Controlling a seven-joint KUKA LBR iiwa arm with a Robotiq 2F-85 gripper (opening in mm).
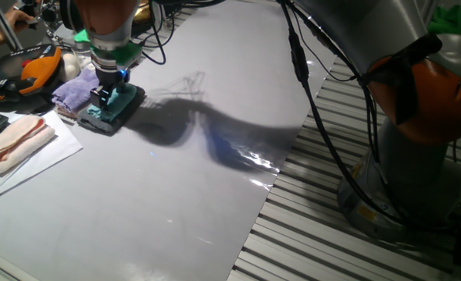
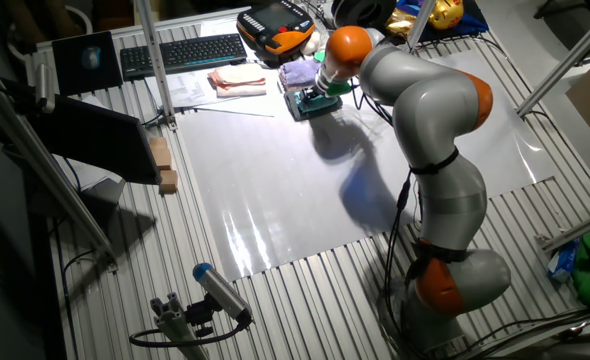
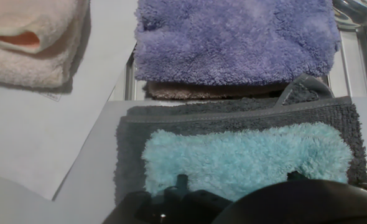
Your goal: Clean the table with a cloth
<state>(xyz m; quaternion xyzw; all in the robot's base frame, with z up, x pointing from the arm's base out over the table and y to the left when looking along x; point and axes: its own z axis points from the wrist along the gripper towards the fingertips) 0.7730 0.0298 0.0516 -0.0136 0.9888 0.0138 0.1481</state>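
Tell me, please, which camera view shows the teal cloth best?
The hand view: the teal cloth is large in its lower middle, fluffy, lying on a dark grey cloth. In one fixed view it is a small teal patch partly hidden under the gripper. The other fixed view shows only a tiny speck.

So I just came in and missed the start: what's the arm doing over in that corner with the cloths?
The gripper is down on the teal cloth, which lies on top of a dark grey cloth at the far corner of the table. A lilac cloth and a folded peach cloth sit just beyond. Whether the fingers have closed on the teal cloth can't be seen. The rest of the tabletop lies open ahead of it.
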